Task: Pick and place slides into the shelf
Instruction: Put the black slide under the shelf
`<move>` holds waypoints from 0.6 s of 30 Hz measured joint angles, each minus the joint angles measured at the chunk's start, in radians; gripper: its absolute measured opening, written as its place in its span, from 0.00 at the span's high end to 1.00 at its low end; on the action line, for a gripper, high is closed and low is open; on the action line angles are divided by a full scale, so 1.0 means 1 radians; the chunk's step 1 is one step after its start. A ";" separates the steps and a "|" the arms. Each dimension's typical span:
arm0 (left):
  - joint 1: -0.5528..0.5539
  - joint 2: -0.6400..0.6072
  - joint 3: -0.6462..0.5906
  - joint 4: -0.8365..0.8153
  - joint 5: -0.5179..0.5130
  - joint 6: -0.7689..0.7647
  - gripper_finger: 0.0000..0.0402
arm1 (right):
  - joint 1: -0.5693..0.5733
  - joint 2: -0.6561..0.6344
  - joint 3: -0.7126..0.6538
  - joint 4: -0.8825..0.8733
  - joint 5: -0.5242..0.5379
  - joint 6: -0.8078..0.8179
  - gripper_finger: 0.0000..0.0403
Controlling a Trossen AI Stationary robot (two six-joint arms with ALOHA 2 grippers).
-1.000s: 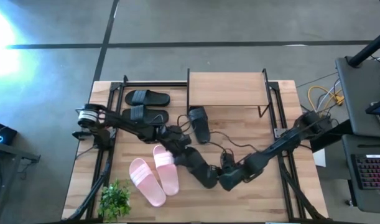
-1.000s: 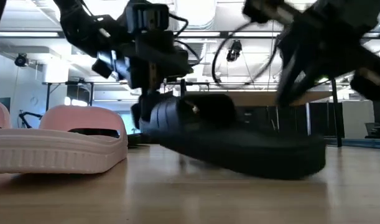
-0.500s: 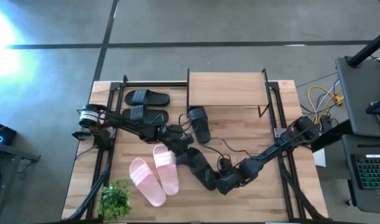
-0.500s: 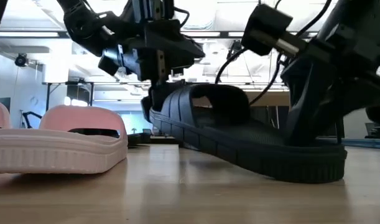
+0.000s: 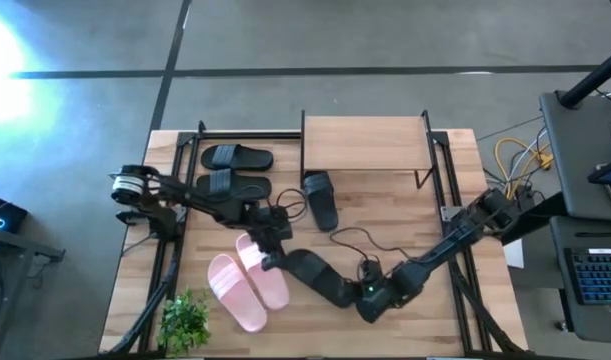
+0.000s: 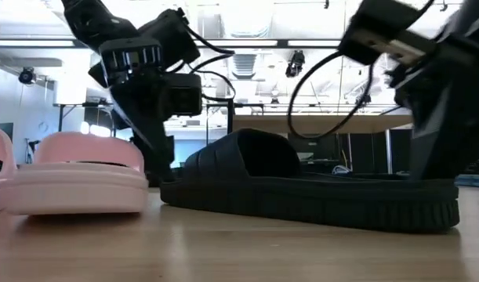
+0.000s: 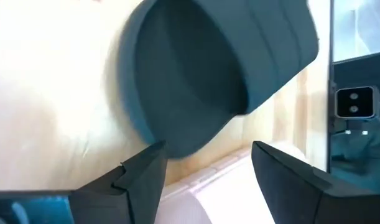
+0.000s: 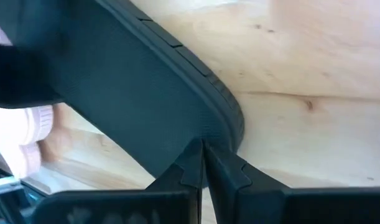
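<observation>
The black slide (image 5: pixel 315 273) lies flat on the desk (image 5: pixel 425 215), well in front of the shelf (image 5: pixel 365 143), long axis slanting between both arms. The right claw (image 8: pixel 202 163) pinches its heel; the left claw (image 7: pixel 205 163) gapes at its toe.

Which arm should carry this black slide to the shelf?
Right. The right gripper is shut on the black slide's heel edge, while the left gripper is open at its toe. The shelf lies beyond.
</observation>
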 joint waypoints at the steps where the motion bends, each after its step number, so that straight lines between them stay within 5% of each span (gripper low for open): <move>1: 0.000 -0.014 -0.002 -0.017 -0.008 -0.004 0.44 | 0.005 -0.003 -0.001 -0.006 0.008 0.007 0.97; 9: -0.039 -0.047 -0.004 -0.027 0.028 -0.029 0.44 | 0.007 -0.015 0.027 -0.026 0.130 -0.004 0.97; 18: -0.045 0.097 0.009 0.245 0.021 -0.115 0.44 | -0.016 -0.038 0.037 -0.004 0.219 -0.057 0.97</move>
